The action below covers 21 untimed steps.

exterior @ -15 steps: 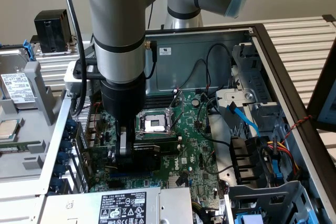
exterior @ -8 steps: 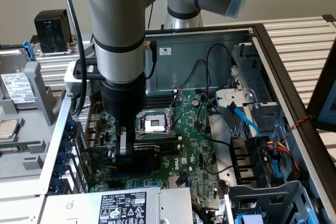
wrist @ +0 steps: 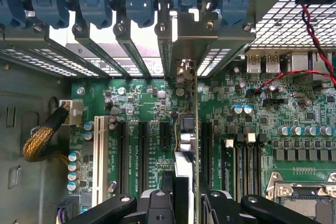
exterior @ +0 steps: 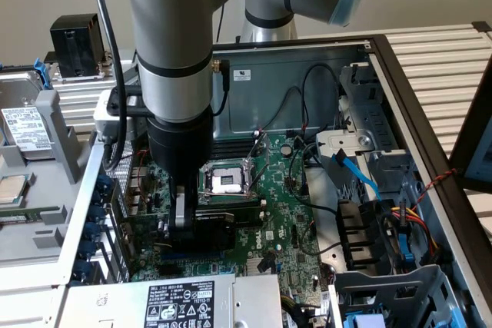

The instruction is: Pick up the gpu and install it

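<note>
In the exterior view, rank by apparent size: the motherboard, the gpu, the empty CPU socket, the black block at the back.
1. motherboard, by far the largest.
2. gpu, partly hidden behind the hand.
3. CPU socket and black block look alike; the block sits farther away, so I won't rank them.

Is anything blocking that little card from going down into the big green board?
Nothing visible does. The gripper holds the gpu edge-on, right down at a slot on the motherboard, its bracket end meeting the rear openings. The neighbouring black slots stand bare.
</note>
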Each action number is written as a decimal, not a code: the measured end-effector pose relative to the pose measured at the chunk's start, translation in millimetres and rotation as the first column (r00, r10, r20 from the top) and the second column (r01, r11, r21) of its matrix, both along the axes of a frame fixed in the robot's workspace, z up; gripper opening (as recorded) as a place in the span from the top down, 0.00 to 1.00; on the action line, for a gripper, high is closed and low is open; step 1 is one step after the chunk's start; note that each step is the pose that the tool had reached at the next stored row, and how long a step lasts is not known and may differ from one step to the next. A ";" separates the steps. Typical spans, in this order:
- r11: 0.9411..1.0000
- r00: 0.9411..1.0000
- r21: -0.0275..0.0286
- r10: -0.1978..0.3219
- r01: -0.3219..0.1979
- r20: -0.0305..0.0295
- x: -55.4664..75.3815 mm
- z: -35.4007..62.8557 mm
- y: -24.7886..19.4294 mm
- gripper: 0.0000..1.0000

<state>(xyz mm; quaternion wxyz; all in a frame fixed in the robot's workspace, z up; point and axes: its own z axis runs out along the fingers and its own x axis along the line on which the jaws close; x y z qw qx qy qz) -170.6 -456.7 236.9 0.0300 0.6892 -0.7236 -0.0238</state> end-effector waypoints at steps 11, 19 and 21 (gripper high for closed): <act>1.000 1.000 0.000 0.002 -0.002 0.000 -0.3 -0.7 -0.3 0.73; 1.000 1.000 -0.001 0.003 -0.003 0.000 -0.5 -0.8 -0.6 0.73; 1.000 1.000 -0.001 0.004 -0.004 0.000 -0.5 -0.8 -0.7 0.73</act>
